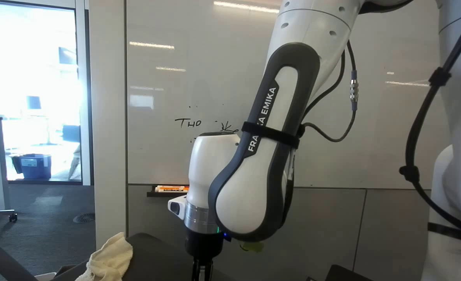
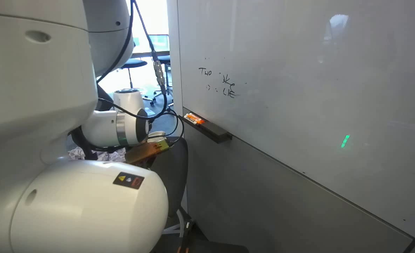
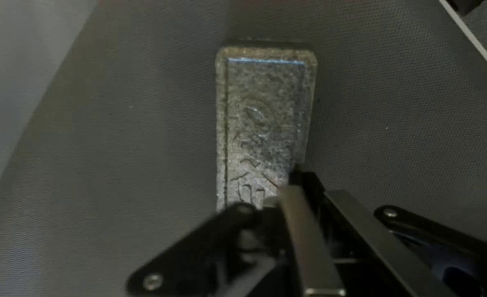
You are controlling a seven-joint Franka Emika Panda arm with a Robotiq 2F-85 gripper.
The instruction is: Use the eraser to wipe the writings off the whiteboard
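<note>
The eraser point(image 3: 264, 111), a grey rectangular block with a raised border and pressed markings, lies flat on a dark grey woven surface point(image 3: 152, 136) in the wrist view. It does not show in either exterior view. My gripper point(image 3: 303, 179) has its fingers close together, with nothing visible between them. Its tips overlap the lower right edge of the eraser; whether they touch it I cannot tell. The gripper also shows pointing down at the bottom of an exterior view point(image 1: 202, 269). The whiteboard point(image 1: 175, 82) point(image 2: 291, 70) bears black writing point(image 1: 188, 123) point(image 2: 228, 84), partly hidden by my arm in an exterior view.
A small dark tray point(image 2: 214, 130) with orange and white markers point(image 1: 171, 189) point(image 2: 194, 118) sits at the whiteboard's lower edge. A cream cloth point(image 1: 111, 257) hangs by a dark chair point(image 1: 152, 253) below the board. Cables loop along my arm.
</note>
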